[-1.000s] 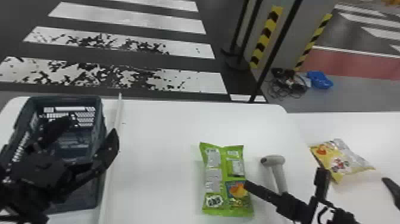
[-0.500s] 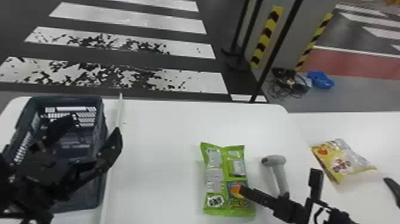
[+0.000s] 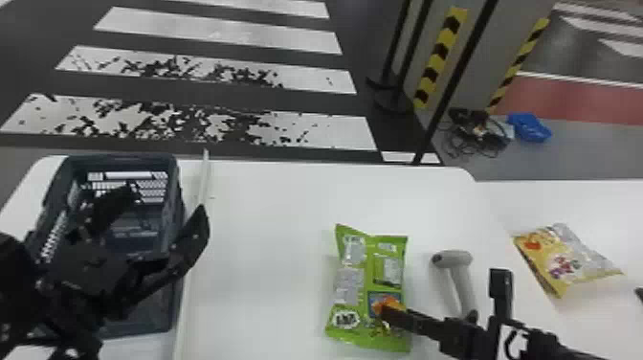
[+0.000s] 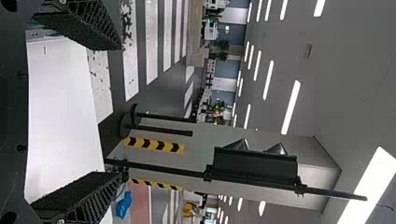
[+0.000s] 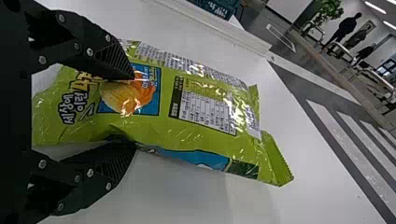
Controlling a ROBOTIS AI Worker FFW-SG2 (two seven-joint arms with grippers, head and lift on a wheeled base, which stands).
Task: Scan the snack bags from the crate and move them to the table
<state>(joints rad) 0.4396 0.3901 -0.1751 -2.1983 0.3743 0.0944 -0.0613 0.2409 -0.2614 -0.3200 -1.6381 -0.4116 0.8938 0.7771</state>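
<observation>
In the head view, your left gripper (image 3: 167,198) hangs over the dark grey-blue plastic crate (image 3: 122,157), its 2 black fingers spread with nothing between them. Your right gripper (image 3: 441,292) reaches in over the white tabletop (image 3: 268,239), 1 finger against the near end of the green printed snack bag (image 3: 366,268), which lies to that gripper's left. The light grey hand-held scanner (image 3: 452,258) is just beyond that gripper, beside the bag; the shiny yellow-and-silver snack bag (image 3: 557,261) lies farther off to its right, on the table.

In the left wrist view, you get the same wide-spread fingers, with the hall and its striped barrier posts ahead of them.

In the right wrist view, your fingers stand apart around the green bag's near part: 1 over its printed face, 1 at its edge. I don't read that as a firm pinch.

The step in hand looks like taking hold of the green bag for its scan. Next, you'd want to bring those 2 fingers together on it without crushing it, lift, and turn its code to the scanner, then set it down near the yellow one. Watch that your outer finger doesn't knock the scanner.
</observation>
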